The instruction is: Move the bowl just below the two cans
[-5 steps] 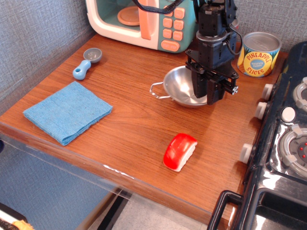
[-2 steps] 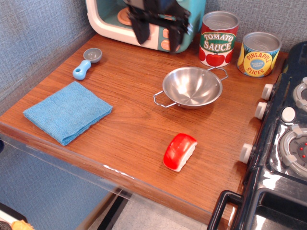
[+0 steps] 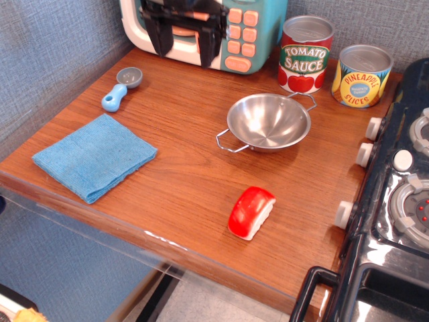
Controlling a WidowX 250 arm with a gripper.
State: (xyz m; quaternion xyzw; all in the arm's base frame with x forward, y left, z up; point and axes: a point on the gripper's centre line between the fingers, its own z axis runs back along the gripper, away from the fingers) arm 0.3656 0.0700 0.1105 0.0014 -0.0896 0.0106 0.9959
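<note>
Two cans, the red tomato sauce can and the yellow pineapple can, stood at the back of the wooden table. The bowl sat just below them, nearly touching the red one, its handles pointing front-left and back-right. The gripper hung far up to the bowl's left, before the toy microwave, fingers spread wide and holding nothing. The job looked about done. A blue cloth and scoop lay close together, the red toy well apart.
</note>
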